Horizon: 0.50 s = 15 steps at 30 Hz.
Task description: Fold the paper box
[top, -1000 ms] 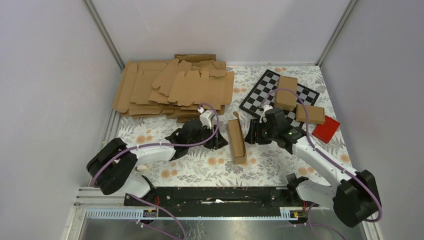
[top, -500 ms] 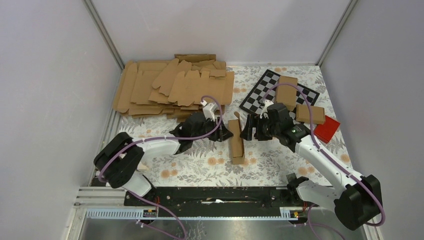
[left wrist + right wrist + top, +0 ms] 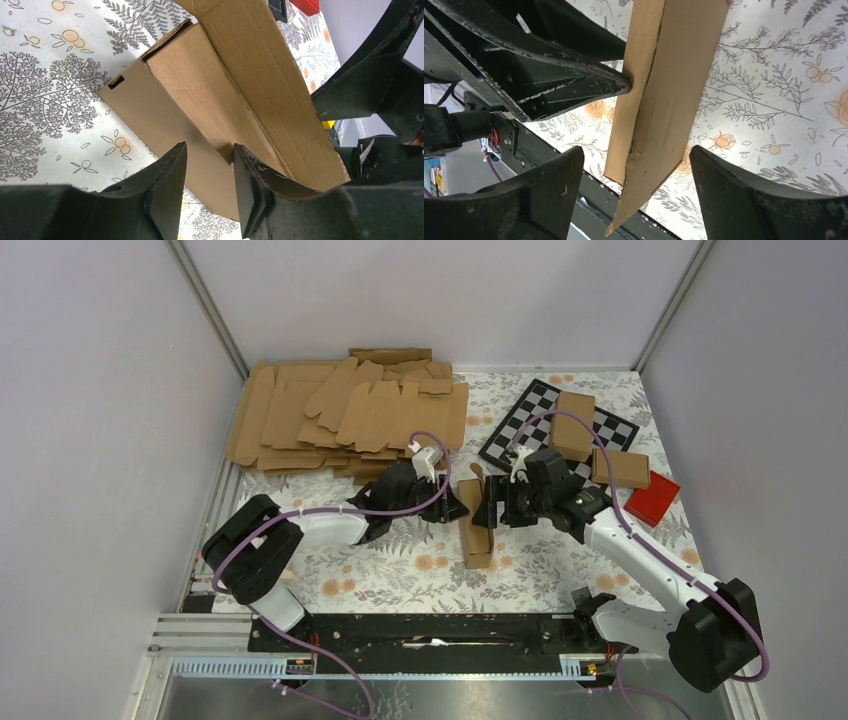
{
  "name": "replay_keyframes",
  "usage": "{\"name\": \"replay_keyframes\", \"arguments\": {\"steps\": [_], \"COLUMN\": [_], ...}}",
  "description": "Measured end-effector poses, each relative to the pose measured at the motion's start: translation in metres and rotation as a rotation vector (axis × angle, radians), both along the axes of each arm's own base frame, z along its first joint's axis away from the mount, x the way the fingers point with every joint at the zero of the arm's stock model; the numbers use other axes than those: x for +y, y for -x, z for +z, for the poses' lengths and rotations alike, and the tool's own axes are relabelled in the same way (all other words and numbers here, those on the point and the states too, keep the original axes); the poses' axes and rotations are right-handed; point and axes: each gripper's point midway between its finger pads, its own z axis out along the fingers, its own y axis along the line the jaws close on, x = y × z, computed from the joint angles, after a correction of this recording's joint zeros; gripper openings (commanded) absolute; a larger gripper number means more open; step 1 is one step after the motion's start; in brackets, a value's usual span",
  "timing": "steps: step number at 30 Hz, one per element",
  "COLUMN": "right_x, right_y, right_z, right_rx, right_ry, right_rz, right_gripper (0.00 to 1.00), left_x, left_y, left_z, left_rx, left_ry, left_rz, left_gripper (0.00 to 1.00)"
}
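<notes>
From above, the paper box (image 3: pixel 474 523) lies lengthwise at the centre of the floral desk (image 3: pixel 540 570), one end toward 12 o'clock. The left end effector (image 3: pixel 452 508) meets it from 9 o'clock, the right end effector (image 3: pixel 494 506) from 3 o'clock. Flat cardboard blanks (image 3: pixel 350 412) are piled toward 11 o'clock.

In the left wrist view, the left end effector (image 3: pixel 209 170) has its fingers apart against the box's (image 3: pixel 210 100) side wall.

In the right wrist view, the right end effector (image 3: pixel 639 175) is spread wide, fingers either side of the box (image 3: pixel 664 100), not touching.

paper box (image 3: pixel 664 100) far end cut off; flap contact perhaps hidden.
</notes>
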Motion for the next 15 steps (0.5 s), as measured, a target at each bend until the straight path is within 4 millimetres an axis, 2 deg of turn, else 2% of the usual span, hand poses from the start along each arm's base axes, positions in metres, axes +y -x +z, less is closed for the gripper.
{"name": "replay_keyframes", "arguments": {"steps": [7,15], "right_x": [0.013,0.014], "right_y": [0.019,0.032], "right_z": [-0.011,-0.023], "right_rx": [0.015,0.026], "right_ry": [0.066,0.212], "right_rz": [0.036,0.006], "right_gripper": [0.98,0.98], "left_x": [-0.001,-0.002], "left_y": [0.002,0.016], "left_z": [0.001,0.003], "left_rx": [0.009,0.025], "left_ry": [0.004,-0.019], "left_rz": [0.001,-0.015], "left_gripper": [0.42,0.45]}}
